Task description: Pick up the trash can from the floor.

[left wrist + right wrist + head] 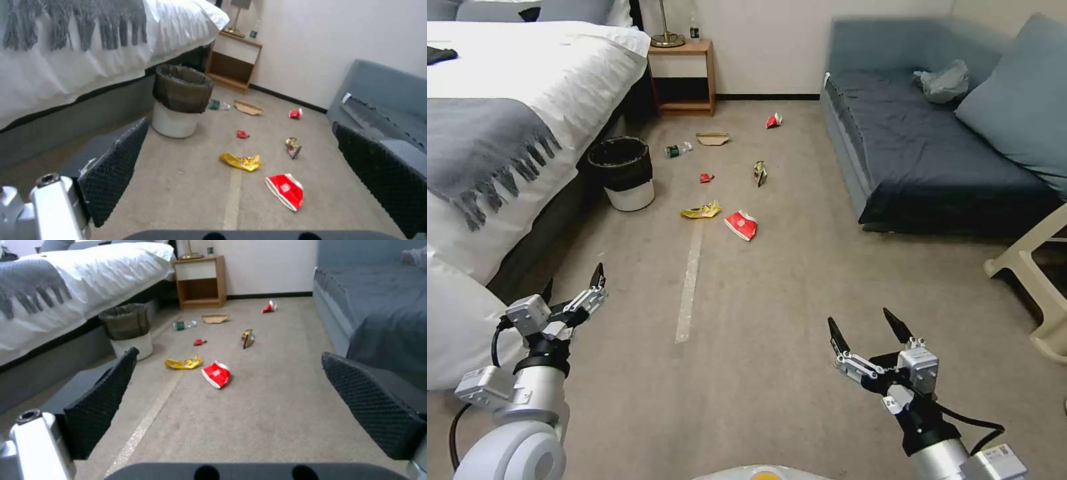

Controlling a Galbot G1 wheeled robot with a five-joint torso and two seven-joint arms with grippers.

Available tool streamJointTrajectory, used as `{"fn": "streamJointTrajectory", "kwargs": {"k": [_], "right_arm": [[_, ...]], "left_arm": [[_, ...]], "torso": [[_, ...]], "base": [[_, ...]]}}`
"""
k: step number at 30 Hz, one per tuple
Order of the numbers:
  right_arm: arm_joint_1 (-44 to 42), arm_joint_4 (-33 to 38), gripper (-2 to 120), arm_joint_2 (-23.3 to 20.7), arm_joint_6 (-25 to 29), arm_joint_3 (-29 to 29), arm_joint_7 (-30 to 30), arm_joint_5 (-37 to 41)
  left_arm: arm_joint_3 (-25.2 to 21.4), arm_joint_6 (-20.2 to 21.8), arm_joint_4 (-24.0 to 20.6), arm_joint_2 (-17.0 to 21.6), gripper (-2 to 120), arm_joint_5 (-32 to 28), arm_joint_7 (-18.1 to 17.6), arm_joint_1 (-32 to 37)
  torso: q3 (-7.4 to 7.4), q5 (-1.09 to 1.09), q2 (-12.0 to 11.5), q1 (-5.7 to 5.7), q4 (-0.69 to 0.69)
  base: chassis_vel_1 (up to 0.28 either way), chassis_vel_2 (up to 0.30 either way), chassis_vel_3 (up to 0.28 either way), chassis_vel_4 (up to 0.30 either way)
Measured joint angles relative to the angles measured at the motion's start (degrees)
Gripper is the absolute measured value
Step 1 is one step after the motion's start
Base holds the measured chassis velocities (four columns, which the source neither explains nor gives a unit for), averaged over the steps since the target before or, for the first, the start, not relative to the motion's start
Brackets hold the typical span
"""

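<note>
Approaching step: your left pincer (575, 287) and right pincer (870, 332) both hang wide, empty. The trash can (621, 173) stands upright on the floor (760, 300) beside the bed (527, 100), well apart. Next, I judge: close in, left arm nearer.

One trash can (622, 172), seven litter pieces (741, 225) (two grippers (574, 288))

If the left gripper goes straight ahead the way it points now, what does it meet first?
Probably only floor. The open left gripper aims along the carpet: the yellow wrapper lies nearest its line, and the trash can stands off to the bed side. Depth is hard to judge.
</note>
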Motion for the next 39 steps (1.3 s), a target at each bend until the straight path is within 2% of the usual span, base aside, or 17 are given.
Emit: {"fn": "streamJointTrajectory", "kwargs": {"k": [39], "right_arm": [[3.45, -2.64, 100, -0.07, -1.17, 0.56, -0.85, 0.65]], "left_arm": [[0.27, 1.36, 2.52, 0.67, 100, -0.61, -0.04, -2.48]], "torso": [[0.00, 0.00, 0.00, 0.00, 0.00]], "base": [[0.026, 0.025, 0.021, 0.024]]}}
